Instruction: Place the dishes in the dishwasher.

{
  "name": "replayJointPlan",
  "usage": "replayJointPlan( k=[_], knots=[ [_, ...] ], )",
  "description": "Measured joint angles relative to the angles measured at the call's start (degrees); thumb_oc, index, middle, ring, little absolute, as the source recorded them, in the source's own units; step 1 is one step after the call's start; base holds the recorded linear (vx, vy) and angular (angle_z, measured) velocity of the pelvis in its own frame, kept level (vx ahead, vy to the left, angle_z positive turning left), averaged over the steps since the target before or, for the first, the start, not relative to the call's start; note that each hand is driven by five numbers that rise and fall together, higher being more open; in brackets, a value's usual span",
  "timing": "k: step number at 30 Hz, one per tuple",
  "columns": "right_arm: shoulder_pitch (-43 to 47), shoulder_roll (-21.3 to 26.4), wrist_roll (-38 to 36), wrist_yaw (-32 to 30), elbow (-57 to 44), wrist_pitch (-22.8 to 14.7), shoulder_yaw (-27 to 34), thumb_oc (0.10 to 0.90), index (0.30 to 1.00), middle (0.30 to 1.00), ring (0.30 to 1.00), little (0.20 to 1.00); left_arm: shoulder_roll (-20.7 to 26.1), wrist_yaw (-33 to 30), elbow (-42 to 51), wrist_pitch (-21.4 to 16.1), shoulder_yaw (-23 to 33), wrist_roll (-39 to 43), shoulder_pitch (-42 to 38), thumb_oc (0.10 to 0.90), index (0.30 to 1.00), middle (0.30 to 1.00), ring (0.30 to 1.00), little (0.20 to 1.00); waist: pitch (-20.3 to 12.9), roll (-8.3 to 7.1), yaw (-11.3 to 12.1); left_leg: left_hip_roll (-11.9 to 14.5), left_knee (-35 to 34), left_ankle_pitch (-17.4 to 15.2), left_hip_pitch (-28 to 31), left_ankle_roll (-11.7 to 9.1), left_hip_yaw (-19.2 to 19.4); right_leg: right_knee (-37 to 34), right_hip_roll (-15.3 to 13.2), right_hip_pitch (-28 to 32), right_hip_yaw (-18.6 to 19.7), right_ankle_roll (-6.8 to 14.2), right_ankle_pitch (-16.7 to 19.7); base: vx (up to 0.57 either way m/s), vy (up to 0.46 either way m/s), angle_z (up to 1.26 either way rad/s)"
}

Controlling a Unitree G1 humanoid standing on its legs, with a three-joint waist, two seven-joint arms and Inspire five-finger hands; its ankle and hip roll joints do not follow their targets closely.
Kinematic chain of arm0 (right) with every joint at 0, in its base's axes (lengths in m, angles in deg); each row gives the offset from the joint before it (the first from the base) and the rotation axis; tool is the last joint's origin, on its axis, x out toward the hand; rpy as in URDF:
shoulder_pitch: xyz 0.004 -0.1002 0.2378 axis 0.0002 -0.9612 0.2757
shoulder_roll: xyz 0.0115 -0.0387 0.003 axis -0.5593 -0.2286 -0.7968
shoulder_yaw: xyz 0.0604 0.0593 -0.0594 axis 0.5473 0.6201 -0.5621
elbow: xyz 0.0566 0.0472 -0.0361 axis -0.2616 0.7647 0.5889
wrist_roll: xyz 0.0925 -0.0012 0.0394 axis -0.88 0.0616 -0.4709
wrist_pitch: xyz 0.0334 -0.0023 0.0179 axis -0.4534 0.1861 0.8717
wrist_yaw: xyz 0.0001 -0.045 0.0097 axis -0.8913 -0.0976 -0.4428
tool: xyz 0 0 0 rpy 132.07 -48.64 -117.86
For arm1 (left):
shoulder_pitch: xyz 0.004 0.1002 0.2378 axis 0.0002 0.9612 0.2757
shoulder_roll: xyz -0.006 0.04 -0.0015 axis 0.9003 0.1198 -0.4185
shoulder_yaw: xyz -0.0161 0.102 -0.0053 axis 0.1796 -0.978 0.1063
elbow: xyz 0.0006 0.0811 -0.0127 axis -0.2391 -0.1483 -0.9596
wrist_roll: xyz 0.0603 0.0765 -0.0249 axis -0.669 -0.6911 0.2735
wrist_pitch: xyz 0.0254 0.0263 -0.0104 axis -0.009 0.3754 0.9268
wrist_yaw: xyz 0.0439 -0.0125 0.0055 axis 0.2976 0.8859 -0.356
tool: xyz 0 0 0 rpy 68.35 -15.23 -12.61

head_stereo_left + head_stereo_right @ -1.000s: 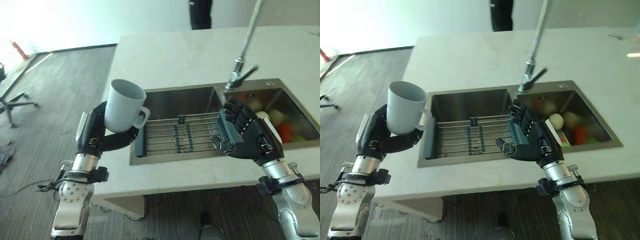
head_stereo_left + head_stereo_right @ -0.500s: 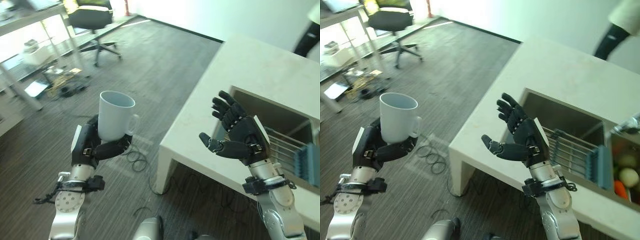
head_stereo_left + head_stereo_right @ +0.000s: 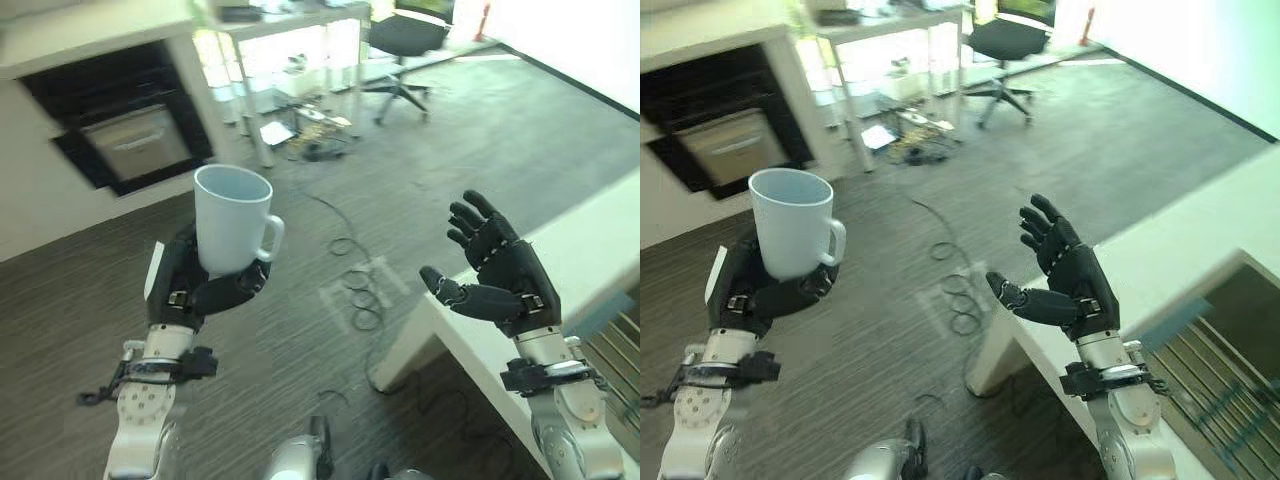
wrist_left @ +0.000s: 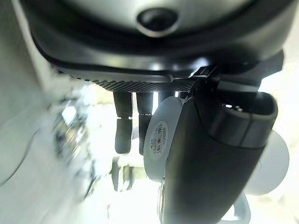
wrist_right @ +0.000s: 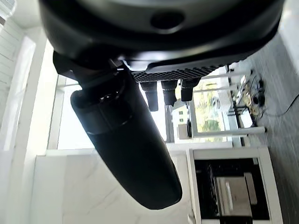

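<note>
One mug [image 3: 232, 218], oven [image 3: 128, 128] beyond.

A small printed label sits on the mug's [image 4: 163, 140] base, its print too fine to read.

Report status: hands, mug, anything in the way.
Left hand shut on white mug, upright, handle outward. Right hand open, holding nothing, beside the counter. Cable loops on floor ahead.
</note>
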Motion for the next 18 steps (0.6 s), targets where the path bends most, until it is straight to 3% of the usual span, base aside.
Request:
replayJointPlan(
  k=[1, 2, 3, 4, 5, 6, 8, 13, 14, 16, 17, 18],
  knots=[
    [0.0, 1.3, 0.0, 0.1, 0.0, -0.1, 0.6, 0.800, 0.900, 0.900, 0.900, 0.900, -0.4, -0.3, 0.1, -0.8, -0.6, 1.1, -0.1, 0.400, 0.300, 0.300, 0.300, 0.300, -0.1, 0.93, -0.5, 0.2, -0.5, 0.2, 1.8, 0.9, -0.1, 1.6, -1.1, 0.2, -0.2, 0.6, -0.3, -0.11, 0.137, 1.27],
    [-0.1, 2.2, 0.0, 0.0, -0.2, -0.2, 1.5, 0.800, 0.900, 0.900, 0.900, 0.900, -1.0, -0.3, 0.7, -0.9, -1.0, 1.6, 0.0, 0.400, 0.300, 0.300, 0.300, 0.300, -0.4, 2.97, -1.4, 0.6, -1.5, 3.8, 2.7, 3.0, 0.0, 3.2, -1.1, 0.2, -0.6, 0.9, -0.4, -0.12, 0.197, 1.15],
    [0.1, 2.1, 0.0, -0.1, -0.3, -0.3, 2.4, 0.800, 0.900, 0.900, 0.900, 0.900, -1.1, -0.4, 1.4, -1.1, -1.3, 1.7, -0.2, 0.400, 0.300, 0.300, 0.300, 0.300, -0.8, 4.40, -2.0, -0.1, -3.5, 2.5, 3.7, 5.2, 0.0, 5.4, -1.5, -0.1, -0.7, 2.6, -1.5, -0.11, 0.279, 1.32],
    [1.1, 0.0, 0.0, -0.1, 0.3, -0.3, 1.9, 0.800, 0.900, 0.900, 0.900, 0.900, -1.9, -0.4, 1.6, -2.0, -1.7, 2.2, -0.8, 0.400, 0.300, 0.300, 0.300, 0.300, 0.1, 3.08, -1.5, -2.9, -4.5, 2.3, 3.1, 7.1, -0.7, 7.9, -4.1, -2.4, -0.5, 4.7, -4.3, -0.09, 0.289, 1.10],
    [1.6, -0.2, 0.0, -0.1, 0.1, -0.3, 1.0, 0.800, 0.900, 0.900, 0.900, 0.900, -2.1, -0.6, 1.5, -2.0, -1.6, 2.9, -0.8, 0.400, 0.300, 0.300, 0.300, 0.300, 0.1, 1.99, -1.0, -3.8, -3.2, 1.9, 1.4, 7.3, -0.6, 3.8, -3.7, -1.7, -0.5, 5.9, -3.1, -0.03, 0.270, 1.07],
    [2.2, -0.3, 0.1, 0.2, 0.1, -0.4, 0.8, 0.800, 0.900, 0.900, 0.900, 0.900, -2.2, -0.7, 1.1, -2.0, -1.7, 3.3, -0.9, 0.400, 0.300, 0.300, 0.300, 0.300, 0.1, 2.09, -1.2, -3.8, -2.6, 1.2, 0.1, 7.7, -0.6, 3.2, -3.6, -1.3, -2.1, 7.6, -1.7, 0.02, 0.201, 0.62],
    [2.6, -0.9, 0.1, 0.1, 0.1, -0.4, 0.8, 0.800, 0.900, 0.900, 0.900, 0.900, -1.8, -0.7, 0.5, -2.0, -1.6, 3.5, -0.6, 0.400, 0.300, 0.300, 0.300, 0.300, 0.3, 1.45, 0.7, -4.5, -1.8, 0.0, -0.6, 7.9, -1.0, 3.7, -4.1, -1.6, -2.2, 7.6, -1.6, 0.04, 0.207, 0.39],
    [2.6, -3.7, 0.0, 0.1, 0.0, -0.6, 1.0, 0.800, 0.900, 0.900, 0.900, 0.900, -1.7, -1.5, -0.1, -2.1, -0.1, 3.7, -0.3, 0.400, 0.300, 0.300, 0.300, 0.300, 0.2, 1.06, 0.6, -6.5, 2.9, -4.2, -2.9, 9.8, -3.8, 5.7, -6.1, -0.3, -2.1, 8.0, -1.3, 0.10, 0.256, 0.39],
    [2.3, -4.5, 0.0, 0.2, -0.1, -0.6, 1.0, 0.800, 0.900, 0.900, 0.900, 0.900, -1.6, -1.5, -0.1, -2.1, 0.6, 3.7, -0.3, 0.400, 0.300, 0.300, 0.300, 0.300, 0.2, 1.09, 0.5, -7.3, 3.4, -5.3, -2.2, 10.6, -4.6, 8.8, -7.7, -1.0, -2.1, 7.6, -0.2, 0.18, 0.304, 0.30],
    [2.2, -5.3, 0.0, 0.6, -0.8, -0.6, 1.0, 0.800, 0.900, 0.900, 0.900, 0.900, -1.2, -1.5, -0.1, -2.1, 1.2, 3.7, -0.6, 0.400, 0.300, 0.300, 0.300, 0.300, 0.2, 1.12, 0.4, -7.8, 3.5, -5.9, -2.3, 11.5, -5.6, 9.4, -7.9, -1.2, -2.1, 6.8, 1.9, 0.18, 0.202, 0.21],
    [2.1, -5.9, 0.0, 1.0, -1.0, -0.6, 1.0, 0.800, 0.900, 0.900, 0.900, 0.900, -1.1, -1.4, -0.1, -2.1, 1.3, 3.7, -0.6, 0.400, 0.300, 0.300, 0.300, 0.300, 0.2, 1.24, 0.4, -7.8, 3.5, -6.1, -2.2, 12.0, -6.2, 10.2, -7.8, -1.5, -2.0, 6.8, 3.2, 0.06, -0.034, 0.56],
    [0.7, -6.7, 0.0, 1.3, -2.3, -0.6, 1.0, 0.800, 0.900, 0.900, 0.900, 0.900, -1.3, -1.3, -0.3, -2.1, 1.2, 3.7, -1.0, 0.400, 0.300, 0.300, 0.300, 0.300, 0.2, 1.44, -0.7, -8.4, 2.2, -4.9, -2.1, 12.3, -9.2, 11.4, -4.5, -3.6, 2.7, 7.5, 1.3, 0.07, -0.138, 0.97]
  ],
)
